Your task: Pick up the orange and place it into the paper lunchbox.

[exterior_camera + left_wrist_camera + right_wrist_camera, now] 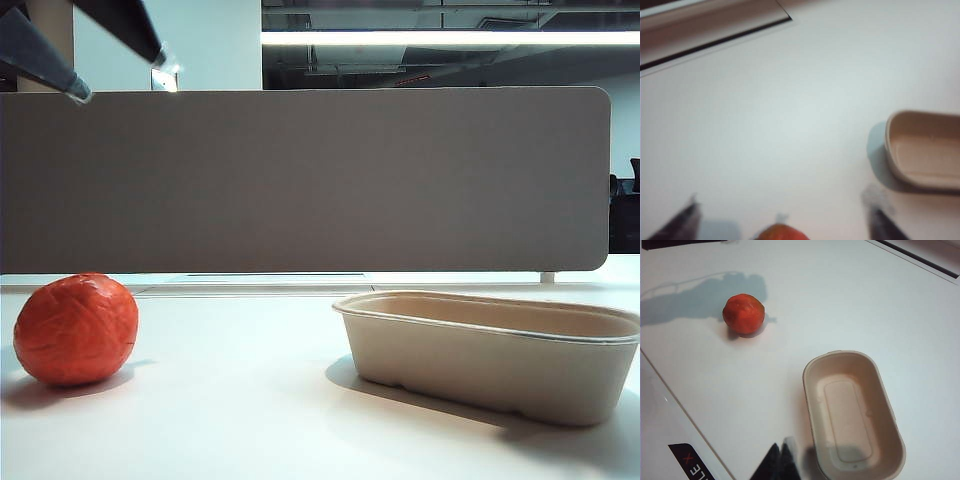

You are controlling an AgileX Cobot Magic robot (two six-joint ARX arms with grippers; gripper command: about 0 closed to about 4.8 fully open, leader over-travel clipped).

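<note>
Your paper lunchbox point(490, 355) sits empty; the orange point(76, 329) rests on the worktop point(250, 420). Left gripper point(785, 220) spread wide above it; right gripper point(780, 462) pinched together.

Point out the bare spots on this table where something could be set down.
The widest bare patch lies between the orange and the paper lunchbox. The lunchbox's inside is empty too. The left gripper hangs above the orange with open jaws, crowding that spot; the right gripper, jaws together, sits by the lunchbox's near end.
</note>
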